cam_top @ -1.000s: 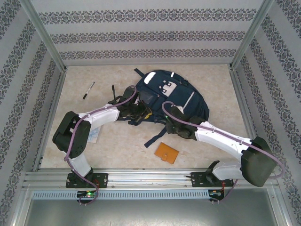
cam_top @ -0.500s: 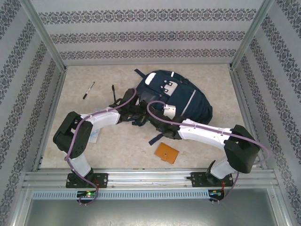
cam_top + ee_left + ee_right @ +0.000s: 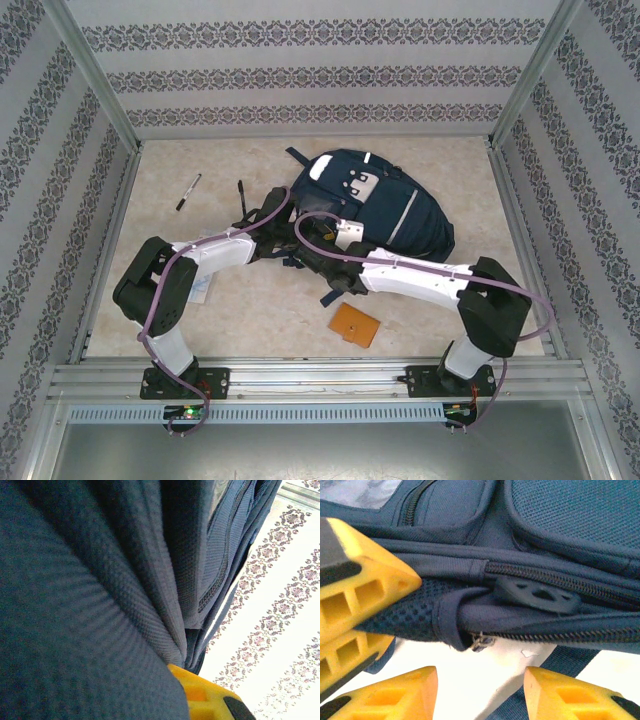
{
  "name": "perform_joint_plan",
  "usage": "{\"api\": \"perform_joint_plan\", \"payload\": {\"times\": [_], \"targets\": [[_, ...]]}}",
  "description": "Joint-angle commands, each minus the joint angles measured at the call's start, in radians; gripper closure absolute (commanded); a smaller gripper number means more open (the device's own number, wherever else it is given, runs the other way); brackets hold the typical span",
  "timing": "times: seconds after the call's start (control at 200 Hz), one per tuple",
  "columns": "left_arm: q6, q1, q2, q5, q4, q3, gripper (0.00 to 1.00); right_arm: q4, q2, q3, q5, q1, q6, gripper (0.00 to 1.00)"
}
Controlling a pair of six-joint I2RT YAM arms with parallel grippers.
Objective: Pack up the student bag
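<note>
I am looking across the desk. The student bag is lying on its far middle, front patches facing up, and both arms are reaching into its near left edge.

I am judging that the opening step is in hand. Nothing is going in yet, and the zips in the right wrist view are looking closed along what I can see.

The left claw is biting down on a fold of dark mesh at the bag's edge, one yellow finger above the fabric and one below. In its own wrist view the cloth is bunching into pleats right at the fingertip. The right claw is hanging with its fingers spread and nothing between them, just beside the bag's seam.

The orange wallet is lying on the desk near the right arm, apart from the bag. The pen is lying well off to the left.

The dark zip pull is sitting by the upper zip, above my right fingers. For the next move I am expecting to ease the right claw forward, close on that pull and draw it along the zip against the left claw's hold. The pull is small, so I am planning on careful centring.
</note>
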Motion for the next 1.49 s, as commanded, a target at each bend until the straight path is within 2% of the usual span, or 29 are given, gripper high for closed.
{"api": "perform_joint_plan", "payload": {"times": [0.0,0.065,0.21,0.275,0.505,0.685,0.864,1.009,1.154,1.269,1.364,1.489], "targets": [[-0.058,-0.015,-0.005,0.094,0.108,0.027,1.00,-0.052,0.041,0.042,0.091,-0.016,0.004,0.55],[-0.056,-0.015,-0.006,0.094,0.105,0.027,1.00,-0.049,0.060,0.050,0.135,-0.026,-0.005,0.59],[-0.042,-0.015,-0.010,0.093,0.090,0.025,1.00,-0.041,0.079,0.066,0.161,-0.048,-0.031,0.77],[-0.038,-0.014,-0.014,0.086,0.085,0.021,1.00,-0.043,0.077,0.068,0.174,-0.050,-0.043,0.79],[-0.025,-0.007,-0.011,0.085,0.076,0.016,1.00,-0.038,0.038,0.024,0.152,-0.053,-0.055,1.00],[0.034,0.004,-0.020,0.066,0.011,0.034,1.00,-0.035,-0.040,-0.041,0.058,-0.056,-0.086,1.00],[0.154,0.036,-0.043,0.018,-0.108,0.058,1.00,-0.021,-0.107,-0.124,-0.117,-0.105,-0.192,1.00],[0.171,0.058,-0.044,0.013,-0.113,0.040,1.00,-0.040,-0.162,-0.183,-0.168,-0.139,-0.219,1.00],[0.209,0.072,-0.031,0.013,-0.123,0.030,1.00,-0.043,-0.258,-0.252,-0.288,-0.211,-0.237,1.00],[0.252,0.085,-0.015,0.011,-0.147,0.037,1.00,-0.068,-0.351,-0.322,-0.324,-0.286,-0.288,1.00],[0.335,0.095,0.020,0.021,-0.220,0.087,1.00,-0.075,-0.437,-0.399,-0.389,-0.370,-0.351,1.00],[0.536,0.100,0.084,0.022,-0.415,0.209,1.00,-0.086,-0.553,-0.469,-0.493,-0.432,-0.468,1.00]]}}
